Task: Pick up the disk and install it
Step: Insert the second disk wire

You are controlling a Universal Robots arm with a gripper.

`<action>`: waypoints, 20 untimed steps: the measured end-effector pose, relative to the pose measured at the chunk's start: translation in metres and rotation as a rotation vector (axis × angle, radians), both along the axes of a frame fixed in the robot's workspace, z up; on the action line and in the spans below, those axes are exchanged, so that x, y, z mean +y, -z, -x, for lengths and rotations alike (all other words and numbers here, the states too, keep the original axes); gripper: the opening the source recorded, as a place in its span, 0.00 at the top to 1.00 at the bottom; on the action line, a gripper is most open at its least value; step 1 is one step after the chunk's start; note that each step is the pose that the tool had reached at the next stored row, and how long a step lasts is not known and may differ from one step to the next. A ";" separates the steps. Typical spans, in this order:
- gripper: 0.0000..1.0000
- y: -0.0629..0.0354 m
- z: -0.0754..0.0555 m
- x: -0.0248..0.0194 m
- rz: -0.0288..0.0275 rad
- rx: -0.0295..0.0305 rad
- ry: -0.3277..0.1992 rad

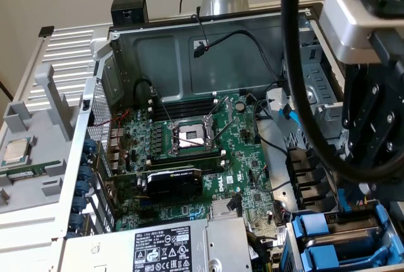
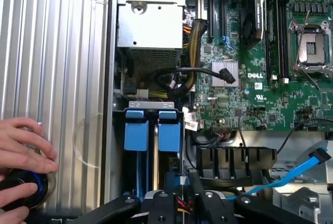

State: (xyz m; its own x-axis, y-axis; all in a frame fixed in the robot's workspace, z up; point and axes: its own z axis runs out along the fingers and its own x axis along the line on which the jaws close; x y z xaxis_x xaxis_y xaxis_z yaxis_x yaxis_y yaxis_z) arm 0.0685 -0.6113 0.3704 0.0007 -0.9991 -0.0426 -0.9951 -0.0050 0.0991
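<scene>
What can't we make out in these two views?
- Blue-framed silver-grey metal disk: wrist view, body and label sunk in the bay.
- Black round knob: wrist view, partly under a person's hand, cut by the edge.
- Black-and-white warning label: exterior view, print too small.
</scene>
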 end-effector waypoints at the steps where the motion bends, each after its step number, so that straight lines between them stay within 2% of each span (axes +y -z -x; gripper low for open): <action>1: 0.76 -0.0008 -0.001 0.0000 0.0000 0.0000 0.000; 5: 0.76 -0.0024 -0.005 0.0001 0.0003 0.0000 0.000; 20: 0.77 -0.0023 -0.005 0.0000 0.0002 0.0001 0.000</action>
